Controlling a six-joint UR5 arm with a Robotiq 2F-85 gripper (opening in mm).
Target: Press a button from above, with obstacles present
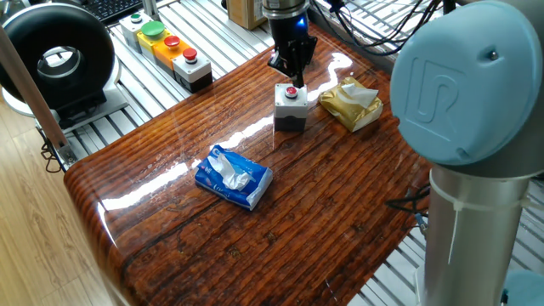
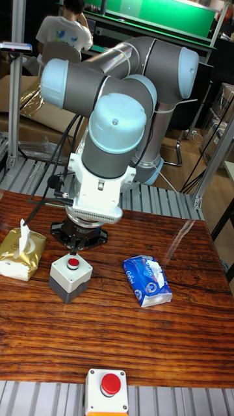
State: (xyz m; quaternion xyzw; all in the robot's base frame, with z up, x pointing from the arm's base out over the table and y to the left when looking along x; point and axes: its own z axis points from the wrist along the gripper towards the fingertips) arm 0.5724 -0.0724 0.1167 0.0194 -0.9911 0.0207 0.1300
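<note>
The red button (image 1: 291, 91) sits on top of a white and grey box (image 1: 290, 110) at the back of the wooden table (image 1: 340, 204). My black gripper (image 1: 291, 78) hangs straight above the button, just off it. Its fingertips meet in one point with no gap showing. In the tall fixed view the gripper (image 2: 76, 249) hovers a little above the button (image 2: 73, 263). Two obstacles lie nearby. A gold-tan foil packet (image 1: 350, 103) sits close beside the box, and a blue-and-white tissue pack (image 1: 234, 178) with tissue sticking out lies nearer the table's front.
A row of other button boxes (image 1: 166, 47) stands on the metal frame beyond the table's left corner, beside a black round device (image 1: 55, 59). My arm's large grey-blue joint (image 1: 467, 93) fills the right foreground. Another red button box (image 2: 107, 389) sits on the rails.
</note>
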